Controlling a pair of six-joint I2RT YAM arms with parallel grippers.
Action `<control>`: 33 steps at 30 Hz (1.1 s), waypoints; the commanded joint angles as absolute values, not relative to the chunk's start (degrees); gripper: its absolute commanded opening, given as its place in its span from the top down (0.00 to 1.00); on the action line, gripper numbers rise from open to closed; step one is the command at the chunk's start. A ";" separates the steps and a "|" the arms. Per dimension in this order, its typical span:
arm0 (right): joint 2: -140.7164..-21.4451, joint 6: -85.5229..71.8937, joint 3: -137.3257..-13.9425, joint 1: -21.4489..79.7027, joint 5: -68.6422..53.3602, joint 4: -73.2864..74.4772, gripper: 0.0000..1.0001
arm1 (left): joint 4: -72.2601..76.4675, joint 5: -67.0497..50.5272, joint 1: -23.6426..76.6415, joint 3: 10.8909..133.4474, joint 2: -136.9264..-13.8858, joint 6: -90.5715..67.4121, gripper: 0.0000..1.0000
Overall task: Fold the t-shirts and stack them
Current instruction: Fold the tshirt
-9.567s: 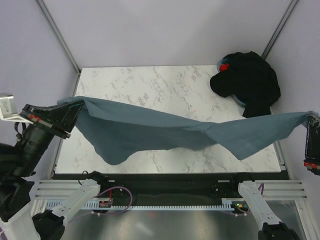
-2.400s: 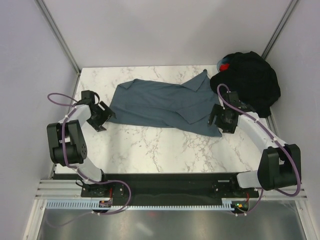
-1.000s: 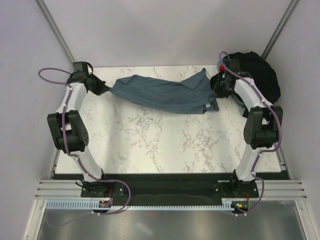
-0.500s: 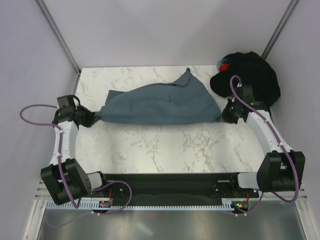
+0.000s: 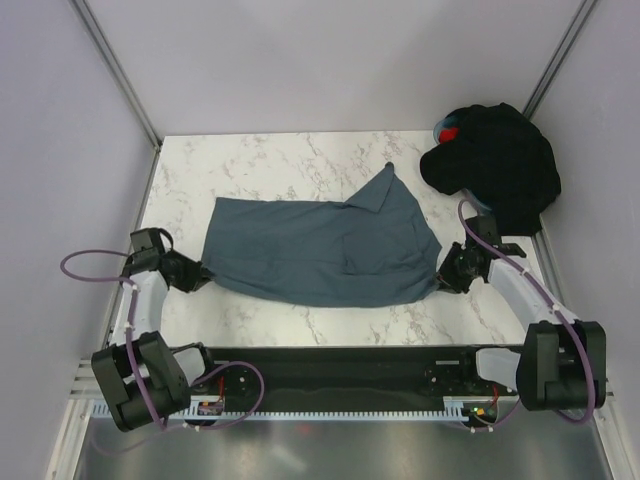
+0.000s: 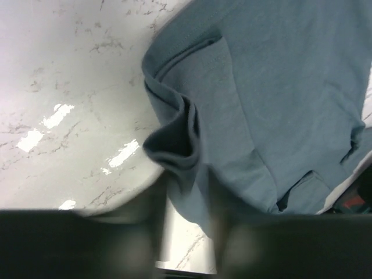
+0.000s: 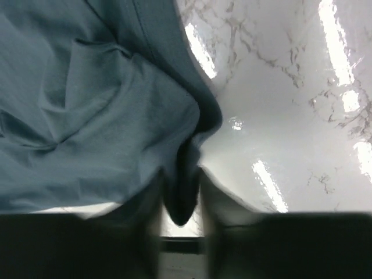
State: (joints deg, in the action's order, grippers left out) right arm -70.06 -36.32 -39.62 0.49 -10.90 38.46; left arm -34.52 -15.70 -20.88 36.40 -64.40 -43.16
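The slate blue-grey t-shirt (image 5: 320, 250) lies spread across the middle of the marble table (image 5: 300, 165), with one flap pointing toward the back. My left gripper (image 5: 198, 279) is low at its near-left corner. In the left wrist view the left gripper (image 6: 186, 221) stands open and a bunched fold of the shirt (image 6: 273, 87) lies loose between its fingers. My right gripper (image 5: 443, 280) is at the near-right corner. Seen from the right wrist, the right gripper (image 7: 181, 215) is open too, a tip of shirt (image 7: 87, 104) hanging in the gap. Black t-shirts (image 5: 495, 165) sit piled at the back right.
The black pile covers a blue container with a red spot (image 5: 447, 131) at the table's back right corner. A black rail (image 5: 330, 355) runs along the near edge. Purple cables (image 5: 85, 262) loop from both arms. Metal frame posts (image 5: 115, 70) rise at the back corners.
Both arms drew the blue-grey shirt from the back of the table toward the near edge and laid it flatter. Both grippers went from shut on its corners to open.
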 commanded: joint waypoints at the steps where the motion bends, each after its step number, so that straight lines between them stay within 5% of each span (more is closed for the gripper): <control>1: -66.28 -38.93 -38.06 0.26 -12.30 37.26 0.54 | -35.06 -16.79 -21.97 36.47 -60.22 -42.28 0.39; 2: -65.49 -38.76 -37.53 0.26 -12.65 37.70 0.22 | -36.11 -17.14 -22.49 36.74 -59.25 -41.84 0.23; 4: -63.47 -37.53 -37.79 0.26 -13.71 38.14 0.03 | -36.65 -18.28 -22.94 37.87 -56.36 -40.96 0.01; 12: -64.06 -31.03 -53.42 0.96 -10.02 39.99 0.02 | -40.07 -21.54 -22.68 46.58 -55.28 -31.04 0.03; 22: -104.53 -23.12 -91.64 6.68 -7.82 39.99 0.03 | -37.44 -21.18 -19.16 44.82 -58.00 -28.30 0.05; 33: -138.23 -22.50 -131.99 7.29 -6.68 40.35 0.23 | -36.65 -21.36 -14.85 44.74 -57.74 -28.04 0.09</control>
State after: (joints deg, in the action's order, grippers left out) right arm -134.43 -23.11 -124.66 6.92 -7.01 40.88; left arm -38.13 -19.90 -15.29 44.66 -58.85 -30.44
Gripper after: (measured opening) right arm 0.774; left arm 0.912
